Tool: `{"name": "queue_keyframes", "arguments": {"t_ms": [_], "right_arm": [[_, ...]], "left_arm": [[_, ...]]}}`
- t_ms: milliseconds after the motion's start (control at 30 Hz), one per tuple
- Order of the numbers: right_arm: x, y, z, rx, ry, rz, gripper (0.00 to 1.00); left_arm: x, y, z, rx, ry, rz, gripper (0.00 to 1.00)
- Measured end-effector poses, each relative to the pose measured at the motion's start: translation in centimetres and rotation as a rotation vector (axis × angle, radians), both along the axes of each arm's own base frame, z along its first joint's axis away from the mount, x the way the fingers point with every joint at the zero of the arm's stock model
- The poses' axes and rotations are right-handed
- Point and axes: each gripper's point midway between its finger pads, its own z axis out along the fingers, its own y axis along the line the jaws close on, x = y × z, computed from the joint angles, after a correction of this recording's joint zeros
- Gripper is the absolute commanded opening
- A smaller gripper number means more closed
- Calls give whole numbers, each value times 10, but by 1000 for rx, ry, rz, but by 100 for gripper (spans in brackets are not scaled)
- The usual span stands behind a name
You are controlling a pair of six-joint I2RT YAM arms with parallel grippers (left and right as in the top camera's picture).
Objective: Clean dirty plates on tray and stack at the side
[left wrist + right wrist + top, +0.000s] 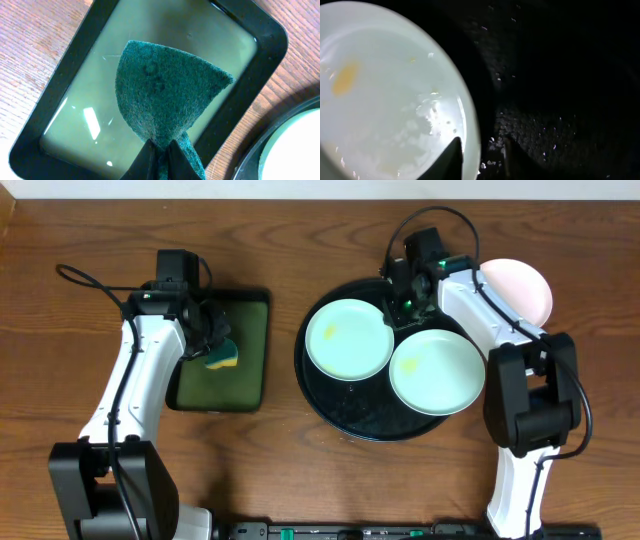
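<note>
- Mint-blue plate (437,370) lies on the near right part of the round black tray (365,420).
- Pale green plate (348,338), stained yellow, sits just beside it on the tray's left part.
- Left gripper (160,152) is clenched on a sponge (165,90) above the small green tray (30,150).
- Right gripper (480,155) straddles the green plate's far right rim; whether it pinches cannot be told.
- Pinkish plate (520,288) rests on the tabletop's far right part.

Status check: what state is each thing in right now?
left gripper: shut on sponge, over green tray.
right gripper: open, straddling rim of stained plate.
stained plate: flat on black tray, yellow smear.
second plate: on black tray, yellow stain visible.
pink plate: off the tray, on table.
</note>
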Motion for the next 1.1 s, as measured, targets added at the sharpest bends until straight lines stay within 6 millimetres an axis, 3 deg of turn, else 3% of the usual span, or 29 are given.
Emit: {"name": "queue_keyframes", "arguments": {"t_ms": [167, 333, 433, 467, 500, 633, 767, 933, 967, 1000, 1100], "right_arm": [[-11, -1, -11, -13, 80, -92, 27], [-19, 12, -13, -15, 104, -118, 28], [-27, 17, -15, -44, 120, -113, 13], [-28, 17, -15, -55, 120, -120, 3], [-28, 15, -16, -78, 114, -126, 1], [-16, 7, -16, -153, 47, -159, 1], [11, 6, -11, -176, -80, -149, 1], [43, -9, -1, -156, -193, -124, 12], [47, -12, 0, -148, -206, -121, 23], [53, -15, 2, -143, -225, -117, 45], [55, -20, 3, -133, -227, -103, 42]], "left_arm": [[0, 0, 0, 0, 0, 0, 8], [0, 0, 0, 0, 0, 0, 7], [0, 0, 0, 0, 0, 0, 8], [0, 0, 0, 0, 0, 0, 7], [0, 0, 0, 0, 0, 0, 8], [0, 0, 0, -3, 0, -1, 7], [0, -1, 0, -3, 1, -1, 7], [0, -1, 0, -4, 1, -1, 8], [0, -1, 0, -3, 1, -1, 8], [0, -1, 0, -3, 1, -1, 7], [0, -1, 0, -3, 1, -1, 7]]}}
